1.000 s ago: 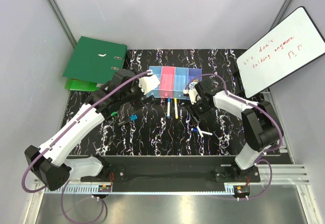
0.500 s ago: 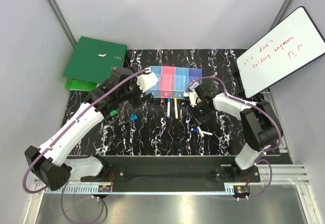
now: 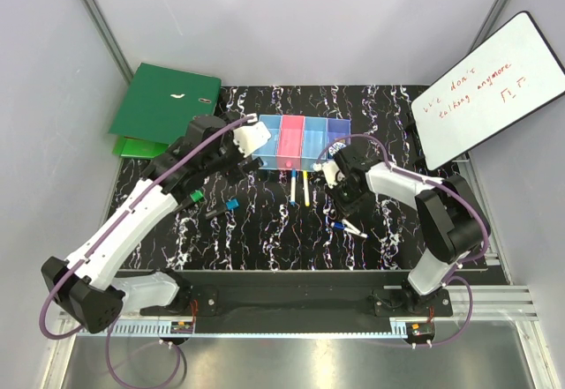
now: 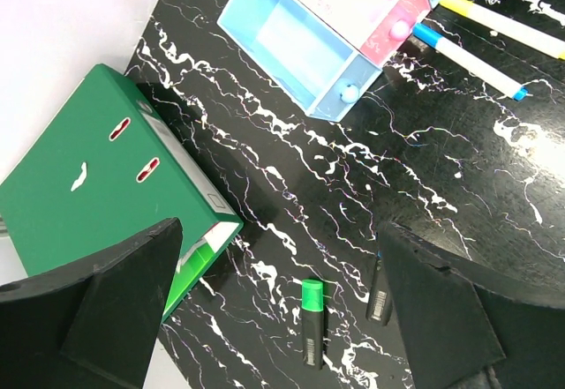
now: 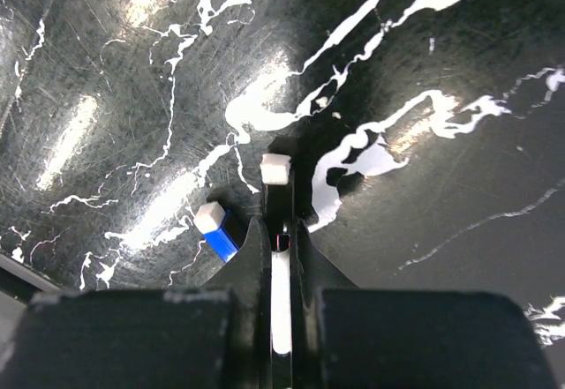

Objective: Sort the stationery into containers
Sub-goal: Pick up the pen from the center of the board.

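The containers (image 3: 300,137) are a joined row of light blue, pink and blue bins at the back middle; the light blue end bin (image 4: 296,49) shows in the left wrist view. My right gripper (image 3: 344,205) is down at the mat, shut on a white stick (image 5: 281,294) whose black part and white tip (image 5: 275,168) poke out ahead. A small blue piece (image 5: 214,228) lies just left of it. My left gripper (image 4: 281,314) hangs open above a green-capped marker (image 4: 311,318) and a black marker (image 4: 379,294). A blue-tipped pen (image 3: 293,186) and a yellow pen (image 3: 306,188) lie before the bins.
A large green ring binder (image 3: 166,102) lies at the back left, partly off the mat. A whiteboard (image 3: 490,89) with red writing leans at the back right. A round blue-white disc (image 3: 338,149) sits by the bins' right end, and a small blue item (image 3: 232,205) lies near the markers.
My right gripper has come down toward the near side and closed on the white stick. My left gripper has drawn a little to the left, staying open.
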`<action>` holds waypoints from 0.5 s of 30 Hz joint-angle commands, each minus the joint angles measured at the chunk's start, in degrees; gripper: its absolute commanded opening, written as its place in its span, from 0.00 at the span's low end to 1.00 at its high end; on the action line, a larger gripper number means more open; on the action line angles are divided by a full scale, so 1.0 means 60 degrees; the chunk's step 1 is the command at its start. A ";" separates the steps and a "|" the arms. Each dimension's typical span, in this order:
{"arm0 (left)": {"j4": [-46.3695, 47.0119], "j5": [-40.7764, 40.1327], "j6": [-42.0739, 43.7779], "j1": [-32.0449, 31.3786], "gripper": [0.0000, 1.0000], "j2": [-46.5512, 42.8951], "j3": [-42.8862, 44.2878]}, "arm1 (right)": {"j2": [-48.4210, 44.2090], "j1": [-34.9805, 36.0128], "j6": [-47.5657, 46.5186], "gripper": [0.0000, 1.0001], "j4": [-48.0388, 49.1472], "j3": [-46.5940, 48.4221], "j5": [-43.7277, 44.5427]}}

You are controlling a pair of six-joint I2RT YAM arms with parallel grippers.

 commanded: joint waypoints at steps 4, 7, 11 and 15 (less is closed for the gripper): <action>0.0492 0.0094 0.0031 0.0138 0.99 -0.0721 -0.0147 | -0.0276 0.0097 0.0387 0.00 -0.0920 0.2291 0.0749; 0.0492 0.0079 -0.0013 0.0167 0.99 -0.0882 -0.0250 | 0.0103 0.0097 0.0811 0.00 -0.1214 0.3710 0.0748; 0.0492 0.0035 -0.0057 0.0182 0.99 -0.1015 -0.0368 | 0.0953 0.0097 0.1617 0.00 -0.1274 0.5662 0.0865; 0.0522 0.0064 -0.0203 0.0211 0.99 -0.1073 -0.0572 | 0.2139 0.0082 0.2144 0.00 -0.1011 0.7595 0.1422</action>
